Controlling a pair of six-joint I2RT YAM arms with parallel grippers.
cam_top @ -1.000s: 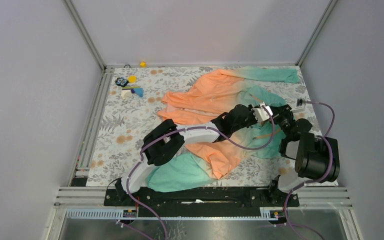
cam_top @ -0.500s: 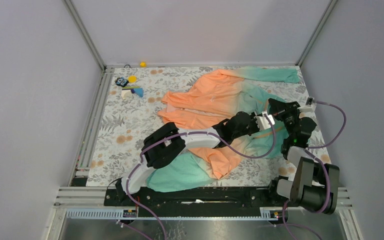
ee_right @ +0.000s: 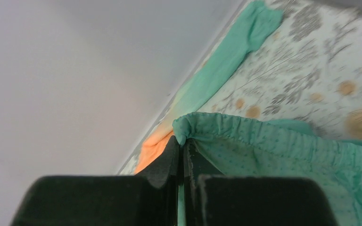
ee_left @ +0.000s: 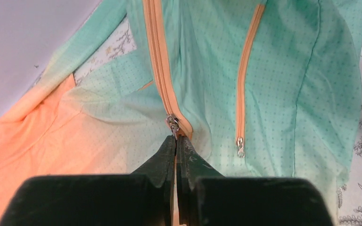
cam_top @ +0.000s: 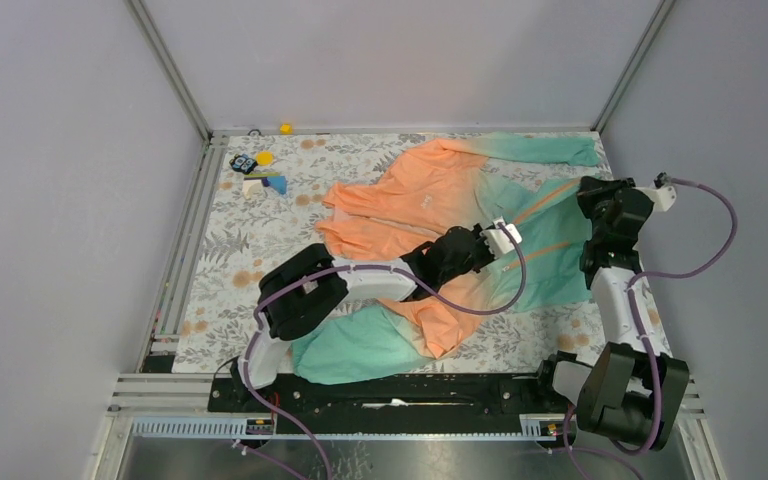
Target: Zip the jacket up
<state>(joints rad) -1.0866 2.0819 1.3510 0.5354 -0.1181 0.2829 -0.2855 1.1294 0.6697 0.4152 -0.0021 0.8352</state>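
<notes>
Left wrist view: clamps slider (ee_left: 172, 122) in left gripper (ee_left: 176, 141), hem (ee_right: 245, 129) in right gripper (ee_right: 179, 141); zipped toward 12 o'clock, orange half apparently pending.

Jacket (cam_top: 410, 200) and small toys (cam_top: 258, 175) on floral table (cam_top: 250, 255)

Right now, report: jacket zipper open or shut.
Partly shut: zipper joined through the teal part up to slider; the left end effector hides the rest.

right pincer (ee_right: 179, 139) stretched jacket (cam_top: 430, 190) taut
</notes>
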